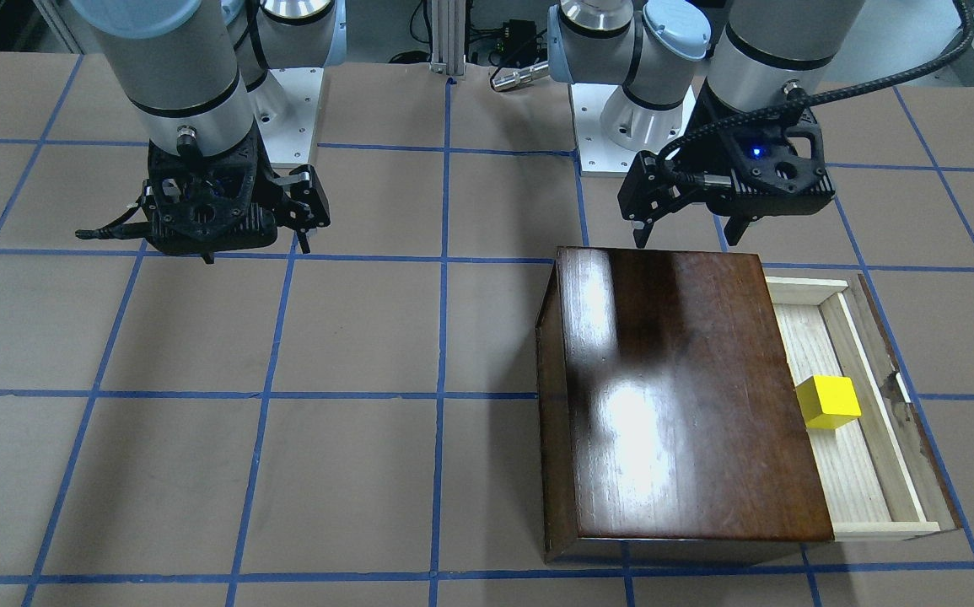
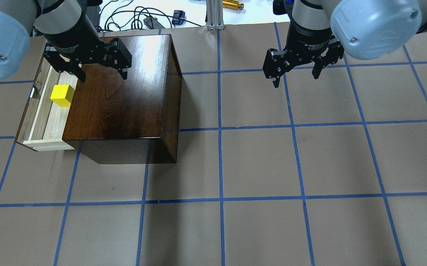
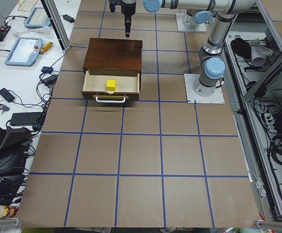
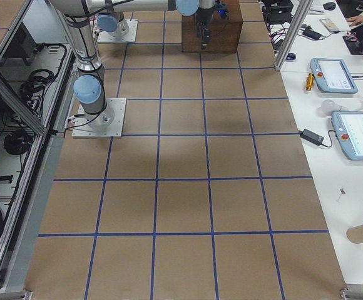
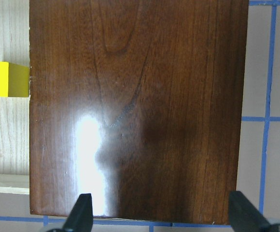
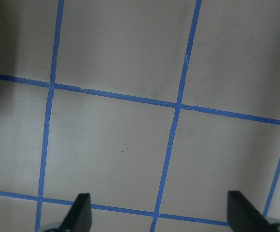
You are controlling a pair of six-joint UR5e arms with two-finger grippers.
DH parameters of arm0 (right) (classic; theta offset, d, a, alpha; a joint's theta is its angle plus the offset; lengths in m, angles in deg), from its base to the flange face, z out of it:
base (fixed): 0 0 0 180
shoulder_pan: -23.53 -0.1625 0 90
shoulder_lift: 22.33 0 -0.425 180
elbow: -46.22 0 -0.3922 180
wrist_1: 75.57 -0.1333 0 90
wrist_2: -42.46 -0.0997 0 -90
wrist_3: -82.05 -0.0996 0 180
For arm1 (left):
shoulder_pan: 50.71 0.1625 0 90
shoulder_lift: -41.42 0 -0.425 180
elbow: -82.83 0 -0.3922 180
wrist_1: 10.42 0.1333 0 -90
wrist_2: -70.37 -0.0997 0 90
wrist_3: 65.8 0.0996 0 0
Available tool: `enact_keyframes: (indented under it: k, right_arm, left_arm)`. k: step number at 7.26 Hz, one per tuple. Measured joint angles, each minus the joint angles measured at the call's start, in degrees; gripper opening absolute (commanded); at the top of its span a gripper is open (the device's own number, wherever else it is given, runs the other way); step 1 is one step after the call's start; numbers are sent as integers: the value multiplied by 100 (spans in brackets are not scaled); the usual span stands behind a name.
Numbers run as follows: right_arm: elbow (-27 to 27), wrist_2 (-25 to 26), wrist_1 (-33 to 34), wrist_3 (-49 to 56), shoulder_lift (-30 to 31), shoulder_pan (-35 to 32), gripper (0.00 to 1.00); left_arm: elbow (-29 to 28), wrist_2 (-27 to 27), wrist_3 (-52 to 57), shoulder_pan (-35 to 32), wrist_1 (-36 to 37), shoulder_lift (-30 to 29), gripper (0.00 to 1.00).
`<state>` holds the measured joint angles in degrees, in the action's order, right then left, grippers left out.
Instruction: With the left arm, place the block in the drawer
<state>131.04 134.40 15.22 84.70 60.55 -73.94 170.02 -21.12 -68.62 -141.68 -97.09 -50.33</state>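
Observation:
The yellow block lies inside the pulled-out drawer of the dark-brown wooden box. It also shows in the overhead view, the exterior left view and the left wrist view. My left gripper, with the blue light, hangs open and empty above the box's rear edge, apart from the block. My right gripper is open and empty above bare table.
The drawer sticks out of the box toward the table's left end, with a metal handle on its front. The brown table has a blue tape grid. An operator desk with tablets flanks the table side opposite my arms.

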Motion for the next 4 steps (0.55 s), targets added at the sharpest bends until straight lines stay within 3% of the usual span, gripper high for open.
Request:
enact_keyframes:
  k: [4]
  right_arm:
    - [0,0,0,4,0,0,100]
  left_arm:
    - [3,9,34,1,0,18,100]
